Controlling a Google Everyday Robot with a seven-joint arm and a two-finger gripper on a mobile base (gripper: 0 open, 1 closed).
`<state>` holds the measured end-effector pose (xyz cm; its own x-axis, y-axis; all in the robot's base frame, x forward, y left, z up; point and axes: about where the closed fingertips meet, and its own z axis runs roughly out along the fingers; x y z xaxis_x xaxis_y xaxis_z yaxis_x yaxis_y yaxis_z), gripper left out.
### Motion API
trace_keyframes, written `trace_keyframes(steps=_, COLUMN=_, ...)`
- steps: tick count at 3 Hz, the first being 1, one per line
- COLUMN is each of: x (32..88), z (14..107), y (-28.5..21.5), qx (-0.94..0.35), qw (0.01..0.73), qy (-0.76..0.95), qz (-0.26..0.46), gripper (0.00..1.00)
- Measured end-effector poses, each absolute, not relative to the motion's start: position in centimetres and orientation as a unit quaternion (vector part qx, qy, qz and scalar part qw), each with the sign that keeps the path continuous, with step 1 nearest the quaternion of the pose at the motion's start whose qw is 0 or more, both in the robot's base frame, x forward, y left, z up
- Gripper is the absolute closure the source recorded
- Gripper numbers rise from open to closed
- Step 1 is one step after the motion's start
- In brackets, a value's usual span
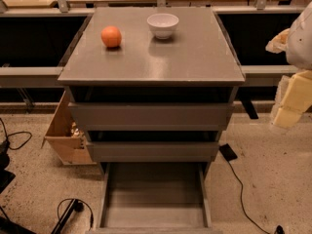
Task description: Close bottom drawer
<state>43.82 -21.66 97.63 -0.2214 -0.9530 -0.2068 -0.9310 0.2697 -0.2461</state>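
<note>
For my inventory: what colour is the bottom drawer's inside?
Grey; the bottom drawer shows in the camera view. Gripper sits far right.

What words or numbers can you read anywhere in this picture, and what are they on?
None can be read.
The cabinet top, the orange, the white bowl and the open bottom drawer bear no writing.
The brown box left of the cabinet shows none.
The gripper, at the right edge beside the cabinet, shows no label either.

No text, label or number can be read; the pincer [291, 105] hangs at the right edge.
</note>
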Motion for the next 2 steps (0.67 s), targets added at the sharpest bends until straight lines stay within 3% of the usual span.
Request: trace_keyframes(steps=2, x=43.6, z=95.0, y=-21.8, qx=-0.593, qw=0.148, qy=0.791, qz=-0.028, gripper=0.0)
